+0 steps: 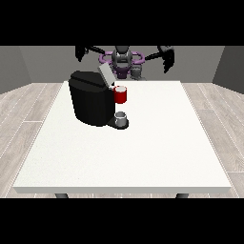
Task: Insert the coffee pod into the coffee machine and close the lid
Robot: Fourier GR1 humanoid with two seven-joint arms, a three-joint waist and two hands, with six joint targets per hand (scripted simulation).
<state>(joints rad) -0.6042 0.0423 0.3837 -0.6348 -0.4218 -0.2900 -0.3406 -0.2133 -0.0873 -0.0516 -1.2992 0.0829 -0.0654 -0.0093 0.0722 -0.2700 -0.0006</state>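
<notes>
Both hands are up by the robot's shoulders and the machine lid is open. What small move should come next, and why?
Probably bring the hand at the view's left down toward the open lid of the coffee machine. The lid stands tilted up, both hands hang raised away from the table, and that hand is the nearer one. Whether the pod is already seated cannot be told.

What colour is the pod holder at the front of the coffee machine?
Red, with a pale top, on the black coffee machine; the pod holder shows in the front view.

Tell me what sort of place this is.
Probably a bare test room set up for a coffee-making task: a large white table carrying a black coffee machine, a wood-plank floor, and plain grey walls.
</notes>
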